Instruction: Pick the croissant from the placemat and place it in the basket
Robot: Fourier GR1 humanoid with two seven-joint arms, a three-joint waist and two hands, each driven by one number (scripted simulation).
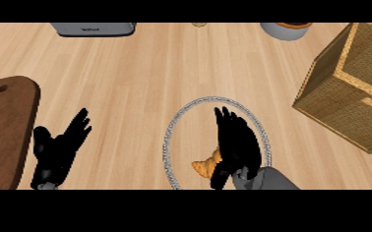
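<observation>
Fingers (231, 123) of right hand (241, 150) over one croissant (205, 166) (one basket (341, 88) rightward).

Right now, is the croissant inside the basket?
No, the croissant lies on the placemat, partly under the right hand, apart from the basket.

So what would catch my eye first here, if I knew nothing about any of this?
Probably the black right hand low in the middle, spread over a golden croissant on a round, grey-rimmed placemat. Next, the big wicker basket at the right edge, and the left hand resting open at lower left.
</observation>
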